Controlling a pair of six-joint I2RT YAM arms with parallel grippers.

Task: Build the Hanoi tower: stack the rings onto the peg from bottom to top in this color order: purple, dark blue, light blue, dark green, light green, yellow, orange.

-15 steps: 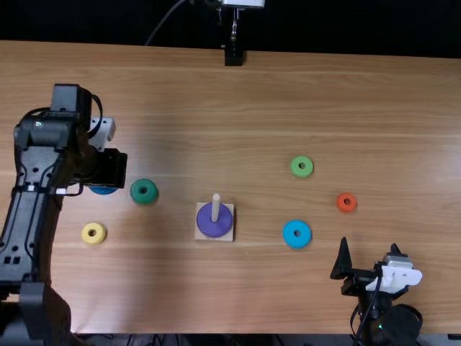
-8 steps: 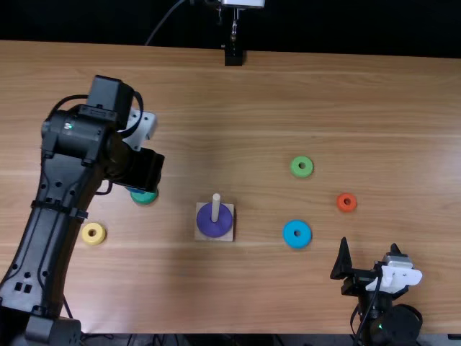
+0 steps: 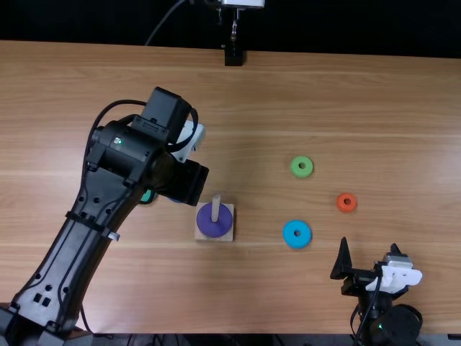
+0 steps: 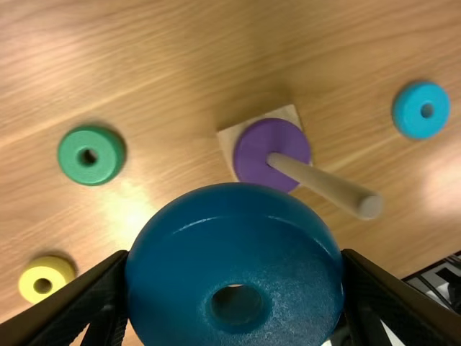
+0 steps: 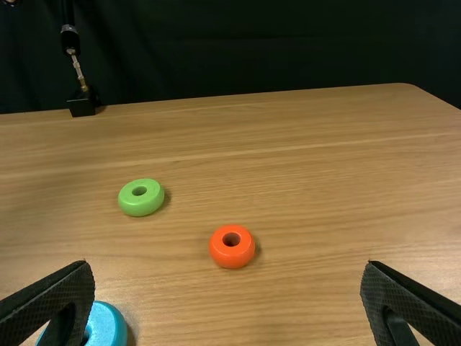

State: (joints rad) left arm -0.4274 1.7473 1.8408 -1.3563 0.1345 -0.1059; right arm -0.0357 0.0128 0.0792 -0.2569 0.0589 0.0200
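Qty: 7 rings (purple (image 3: 214,228), dk blue (image 4: 238,223), lt blue (image 3: 289,233), dk green (image 4: 75,160), lt green (image 3: 295,167), yellow (image 4: 46,271), orange (image 5: 230,256)), 1 peg (image 4: 325,186), 1 base (image 4: 290,115).

No readable text or labels.

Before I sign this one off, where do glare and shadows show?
Left wrist view: bright glare on the table between the dark green ring and the dark blue ring, whose surface carries thin highlights; right wrist view: short shadows beside the light green ring and the orange ring.
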